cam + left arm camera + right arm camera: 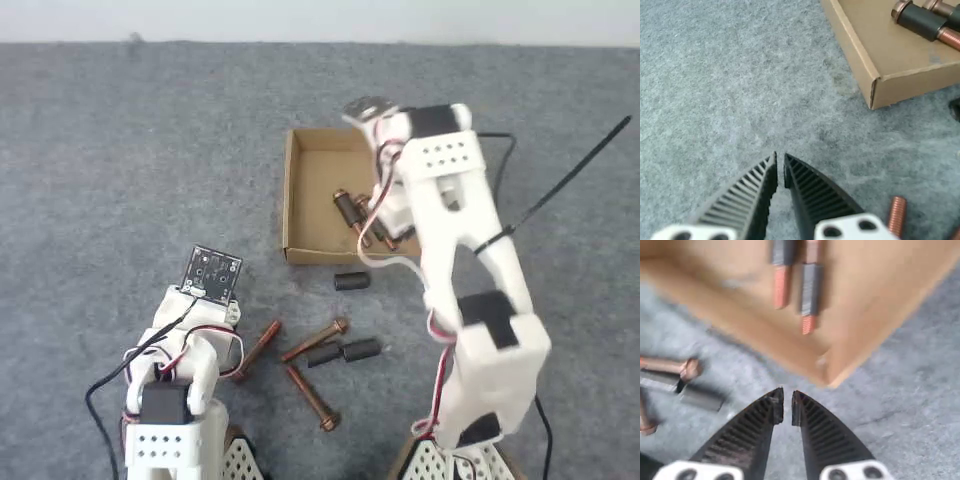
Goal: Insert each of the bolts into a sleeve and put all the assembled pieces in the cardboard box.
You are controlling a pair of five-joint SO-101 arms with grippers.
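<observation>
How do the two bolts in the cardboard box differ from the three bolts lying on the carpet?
The two bolts in the cardboard box each wear a black sleeve; the three bolts on the carpet are bare. The boxed bolts lie side by side, nearly parallel; the carpet bolts splay at different angles. Both sets are copper-coloured, with a head at one end.
</observation>
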